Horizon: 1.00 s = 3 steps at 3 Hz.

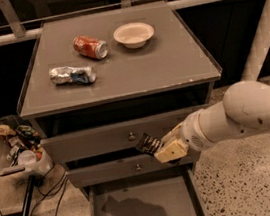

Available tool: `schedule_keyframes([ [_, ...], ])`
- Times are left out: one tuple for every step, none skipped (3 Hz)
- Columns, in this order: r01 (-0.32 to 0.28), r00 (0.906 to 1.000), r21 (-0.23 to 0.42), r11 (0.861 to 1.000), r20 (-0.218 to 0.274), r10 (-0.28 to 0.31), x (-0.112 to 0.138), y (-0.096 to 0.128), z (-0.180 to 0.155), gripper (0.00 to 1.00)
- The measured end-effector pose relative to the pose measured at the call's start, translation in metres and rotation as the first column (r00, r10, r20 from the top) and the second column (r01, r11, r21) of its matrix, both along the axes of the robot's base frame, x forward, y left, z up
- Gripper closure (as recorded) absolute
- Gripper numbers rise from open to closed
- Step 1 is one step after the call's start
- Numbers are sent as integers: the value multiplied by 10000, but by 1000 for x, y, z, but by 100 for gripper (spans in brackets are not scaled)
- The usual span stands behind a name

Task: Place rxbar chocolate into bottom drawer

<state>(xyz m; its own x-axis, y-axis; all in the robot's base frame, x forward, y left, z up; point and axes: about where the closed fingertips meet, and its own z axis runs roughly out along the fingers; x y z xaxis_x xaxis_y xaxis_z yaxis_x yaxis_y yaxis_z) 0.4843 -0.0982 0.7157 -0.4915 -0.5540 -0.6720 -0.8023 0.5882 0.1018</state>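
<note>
My gripper hangs in front of the cabinet, level with the gap between the two upper drawers. It is shut on the rxbar chocolate, a small black bar with pale stripes that sticks out to the left of the pale fingers. The bottom drawer is pulled open below it, a wide grey tray with nothing in it but the arm's shadow. The bar is above the drawer's back part, well clear of its floor.
On the cabinet top lie a red soda can, a crushed silver-blue can and a white bowl. The two upper drawers are shut. A bin of clutter and cables stand at the left, a white pole at the right.
</note>
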Motion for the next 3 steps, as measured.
schedule_keyframes([
  [569,9977,611,9965,-395,-545,0,9,-47,100],
  [1216,9912,903,9885,-634,-1162,6,15,-98,100],
  [1487,9887,707,9864,-300,-1469,3,18,-142,100],
])
